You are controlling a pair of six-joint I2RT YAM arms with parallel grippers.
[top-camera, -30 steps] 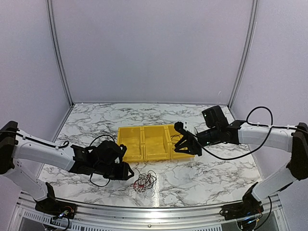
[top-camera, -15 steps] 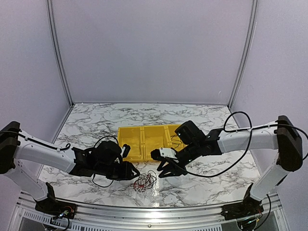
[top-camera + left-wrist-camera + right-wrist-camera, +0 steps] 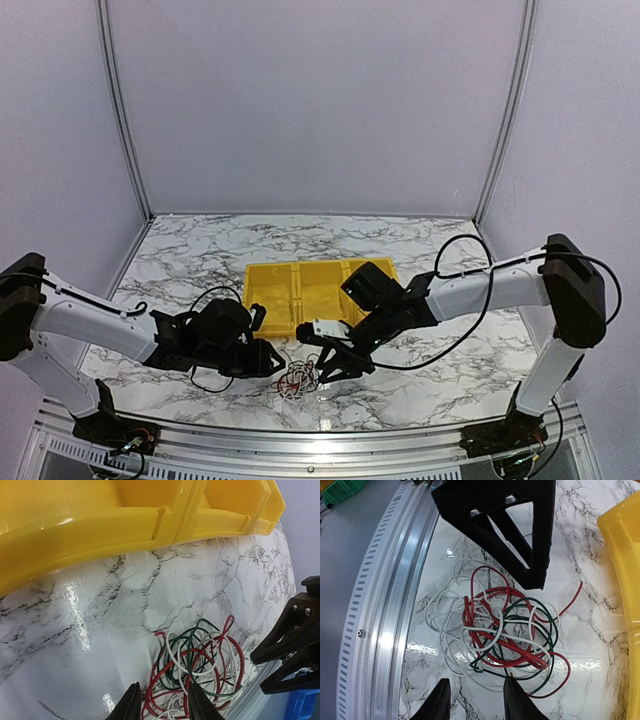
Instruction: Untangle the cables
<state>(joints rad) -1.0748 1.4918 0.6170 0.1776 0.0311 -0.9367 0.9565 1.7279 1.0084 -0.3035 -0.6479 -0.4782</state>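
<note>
The cables (image 3: 300, 378) are a small tangle of thin red, white and dark green loops lying on the marble table in front of the yellow bin (image 3: 272, 300). My left gripper (image 3: 268, 358) is open and empty just left of the tangle. My right gripper (image 3: 325, 360) is open and empty just right of it. In the left wrist view the cables (image 3: 200, 665) lie between and beyond the open left gripper (image 3: 162, 702), with the right gripper's fingers (image 3: 290, 640) at the far side. In the right wrist view the cables (image 3: 500, 630) lie just ahead of the open right gripper (image 3: 476, 700), with the left gripper's fingers (image 3: 540, 535) beyond.
The bin's wall (image 3: 125, 530) stands close behind the tangle and shows at the right edge (image 3: 625, 545) of the right wrist view. An aluminium rail (image 3: 380, 605) runs along the table's front edge (image 3: 300, 437), close to the cables.
My right arm has swung from over the bin down to the right side of the cables. My left gripper has edged right toward the tangle. The cables have not moved.
</note>
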